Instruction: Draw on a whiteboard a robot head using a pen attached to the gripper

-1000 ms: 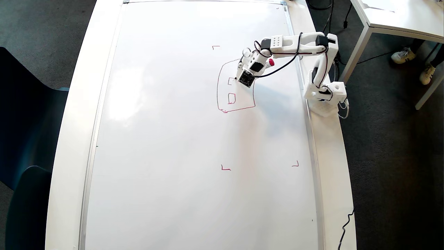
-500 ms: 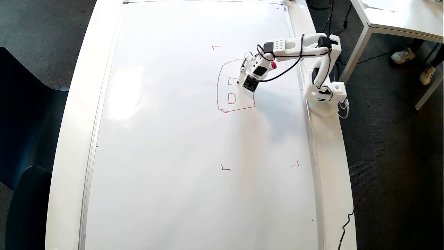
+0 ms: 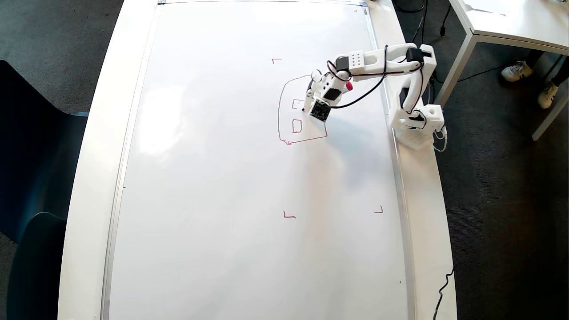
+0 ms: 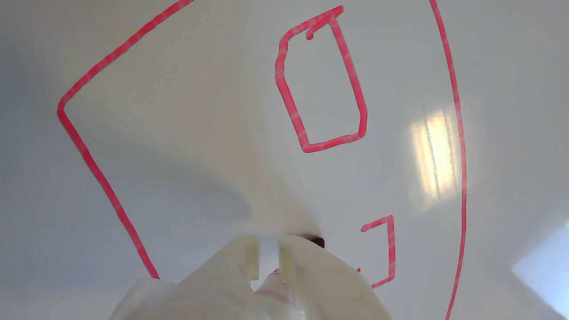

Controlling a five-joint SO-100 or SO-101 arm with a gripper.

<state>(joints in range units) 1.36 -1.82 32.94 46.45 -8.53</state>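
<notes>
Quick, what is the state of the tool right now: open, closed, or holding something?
Tool: shut on the pen, fingers close together, tip at the unfinished second square of the robot head on the whiteboard.

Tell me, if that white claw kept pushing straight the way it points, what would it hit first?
Most likely the whiteboard itself: the gripper points down at it, by the unfinished square of the robot head. Whether the pen tip already touches is unclear.

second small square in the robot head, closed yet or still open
Still open. In the wrist view the square by the pen tip shows only a top, a right side and part of a bottom, while the other square is a closed loop.
</notes>
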